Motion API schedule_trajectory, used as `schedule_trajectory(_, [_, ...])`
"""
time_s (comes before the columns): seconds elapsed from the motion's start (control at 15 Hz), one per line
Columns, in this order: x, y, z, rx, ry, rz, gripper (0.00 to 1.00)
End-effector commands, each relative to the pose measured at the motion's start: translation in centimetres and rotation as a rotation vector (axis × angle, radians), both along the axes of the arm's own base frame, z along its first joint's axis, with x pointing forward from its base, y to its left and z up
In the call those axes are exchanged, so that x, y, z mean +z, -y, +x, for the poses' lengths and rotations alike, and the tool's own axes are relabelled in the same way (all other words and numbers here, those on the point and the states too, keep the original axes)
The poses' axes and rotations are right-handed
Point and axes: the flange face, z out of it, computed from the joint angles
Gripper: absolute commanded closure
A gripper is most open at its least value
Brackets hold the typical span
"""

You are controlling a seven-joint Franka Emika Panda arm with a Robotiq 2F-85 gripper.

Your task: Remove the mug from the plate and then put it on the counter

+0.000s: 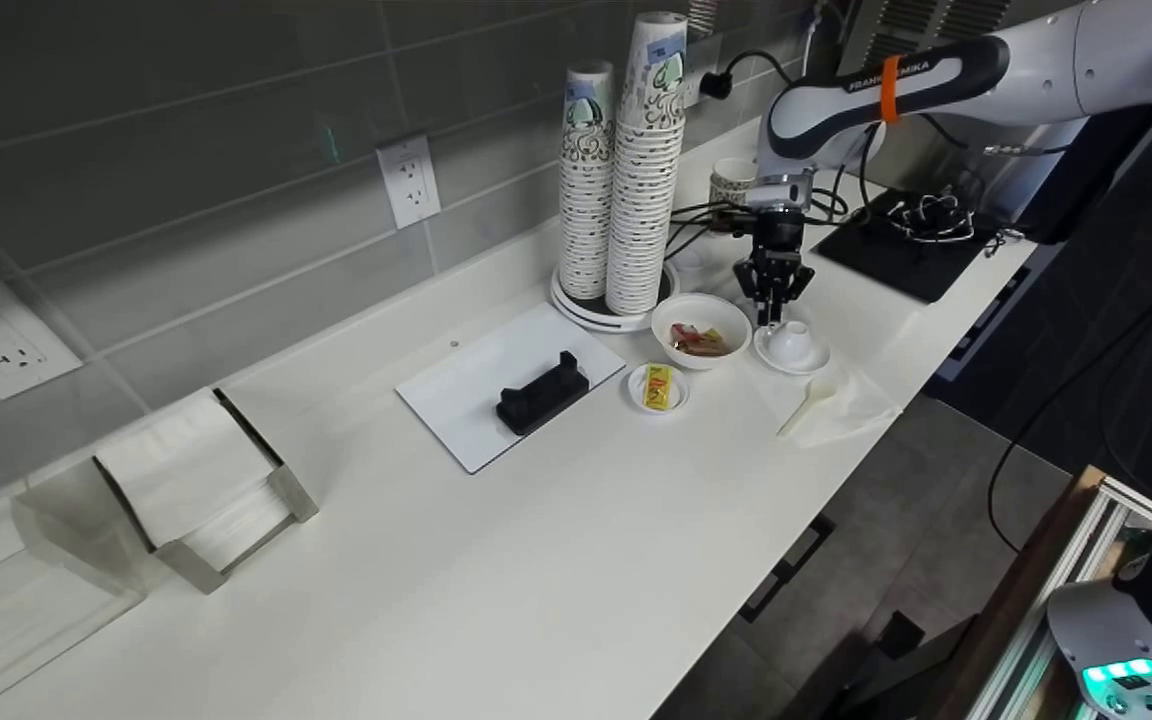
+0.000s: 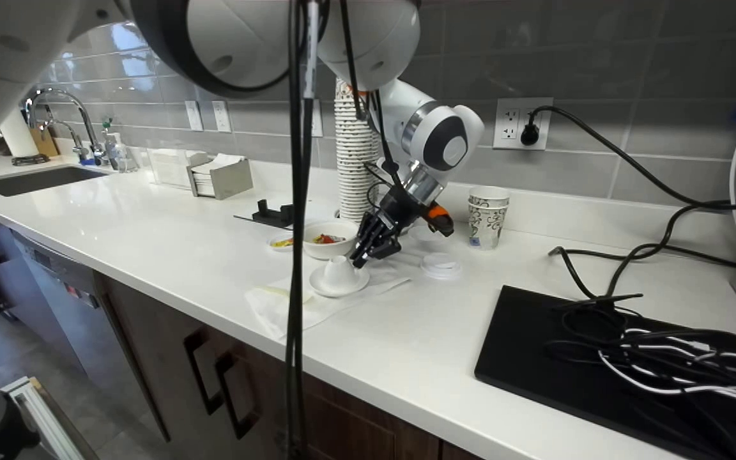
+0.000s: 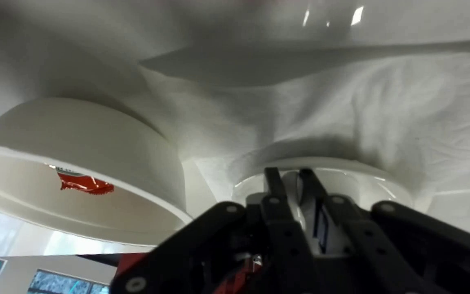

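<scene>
The small white mug (image 1: 789, 342) stands narrow end up on the round white saucer plate (image 1: 818, 358). Both also show in an exterior view, the mug (image 2: 340, 273) and the plate (image 2: 326, 286). My gripper (image 1: 769, 316) comes down from above at the mug's side, nearest the bowl and wall. In the wrist view the fingertips (image 3: 293, 173) are close together with a thin white part, seemingly the mug's handle, between them. The mug's body (image 3: 338, 182) is partly hidden by the fingers, inside the saucer's rim. The white counter (image 1: 536, 540) lies below.
A white bowl with packets (image 1: 696, 355) is close beside the gripper. A small dish with a yellow packet (image 1: 656, 388), tall cup stacks (image 1: 633, 200), a napkin with a spoon (image 1: 821, 405), and lids (image 2: 441, 265) surround it. A black board with cables (image 2: 598, 358) lies farther along.
</scene>
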Motion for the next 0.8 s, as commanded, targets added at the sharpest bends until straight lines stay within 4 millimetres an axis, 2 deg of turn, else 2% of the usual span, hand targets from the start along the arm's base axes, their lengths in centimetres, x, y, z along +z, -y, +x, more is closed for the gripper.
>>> schedule_trajectory(0.0, [0.1, 0.1, 0.3, 0.015, 0.012, 0.012, 0.96])
schedule_trajectory(0.13, [0.1, 0.0, 0.3, 0.019, 0.011, 0.018, 1.00])
schedule_trajectory(0.4, [0.5, 0.0, 0.0, 0.011, 0.012, 0.027, 0.97])
schedule_trajectory(0.73, [2.1, 0.0, -0.8, -0.020, 0.026, 0.073, 0.97])
